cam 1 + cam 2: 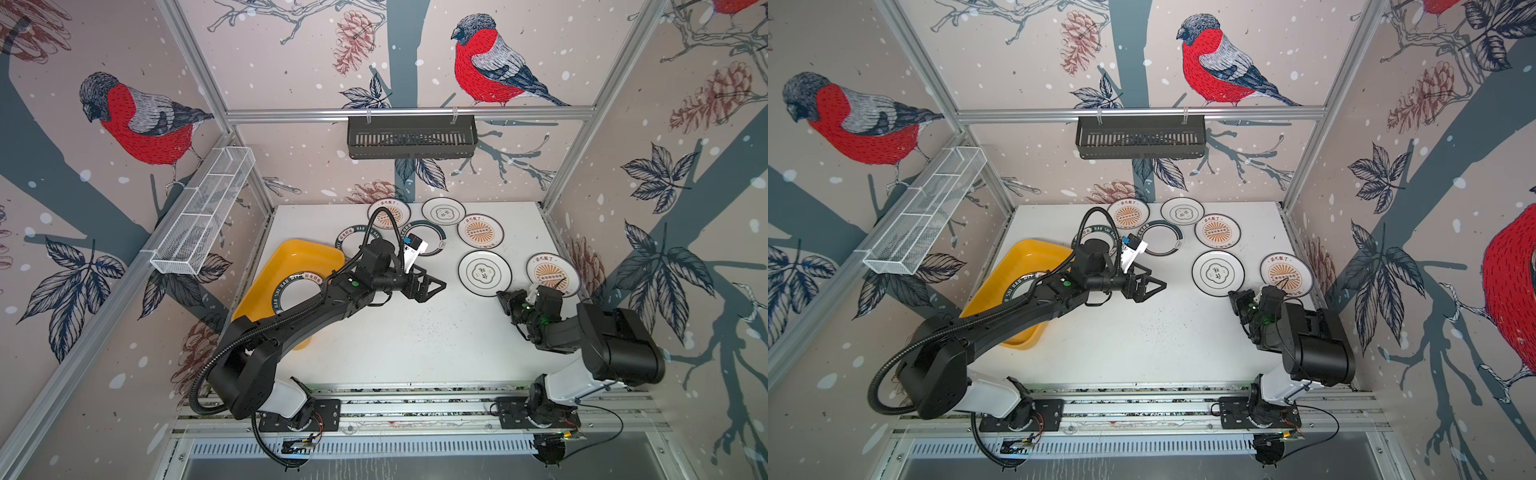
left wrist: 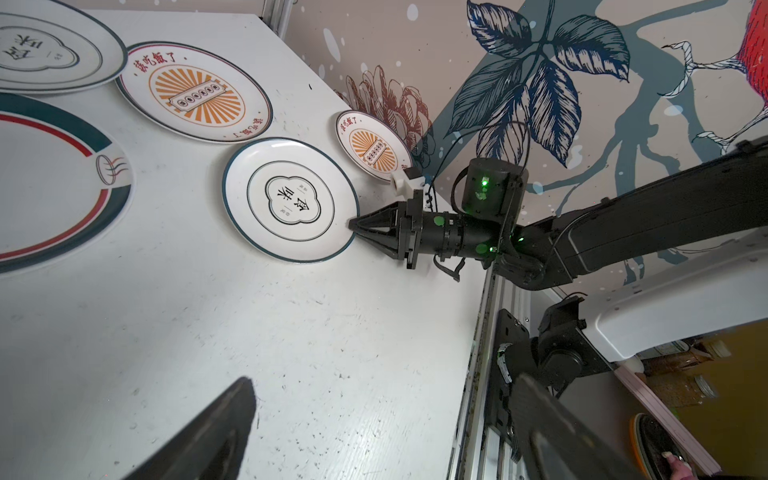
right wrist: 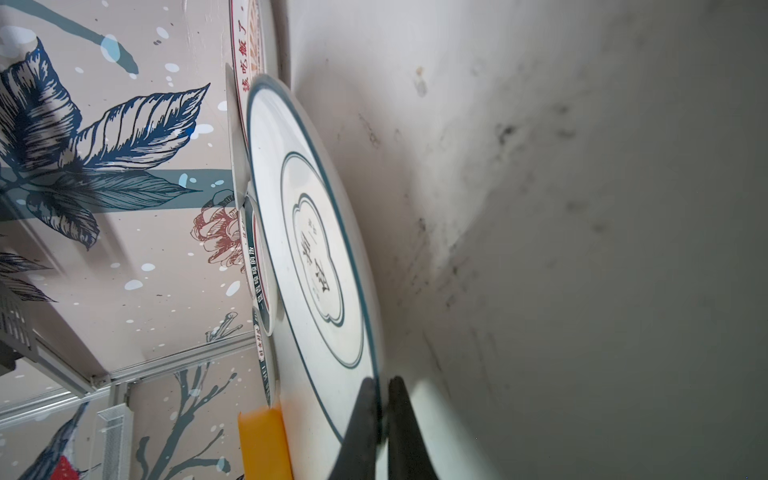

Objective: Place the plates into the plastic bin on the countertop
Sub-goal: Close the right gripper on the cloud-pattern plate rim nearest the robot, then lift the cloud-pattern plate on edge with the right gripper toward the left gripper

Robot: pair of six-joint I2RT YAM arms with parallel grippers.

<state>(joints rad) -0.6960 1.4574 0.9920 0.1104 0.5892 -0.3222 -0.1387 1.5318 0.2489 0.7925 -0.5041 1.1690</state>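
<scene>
Yellow-orange plastic bin (image 1: pixel 291 255), shallow with rounded corners, stands on the white speckled counter (image 1: pixel 415 340). Every place below is given from this bin. Inside it lies a round white plate with dark green lettered rim (image 1: pixel 286 291), partly hidden under the black left arm (image 1: pixel 316 307).

The left tool (image 1: pixel 438 286) hangs over bare counter just beside the bin, on the side toward the other arm. Its jaws are wide apart and nothing is between them.

The right tool (image 3: pixel 382 382) is well apart from the bin, across the counter. It is clenched on the edge of a round white plate with thin dark rim and emblem (image 1: pixel 484 272). In the right wrist view one finger (image 3: pixel 361 428) is over the rim and the other is under it. Whether this plate is already lifted from the counter, I cannot tell.

More plates lie on the counter:
- Just beside the far edge of the bin is a second green lettered plate (image 1: pixel 351 239), partly covered by the arm.
- Next to that one is a white plate with green and red ring (image 1: pixel 1160 237).
- Farther from the bin are three white plates with orange sunburst centre (image 1: pixel 388 216) (image 1: pixel 480 230) (image 1: pixel 552 272).
- Also there is a second emblem plate (image 1: pixel 442 212).
</scene>
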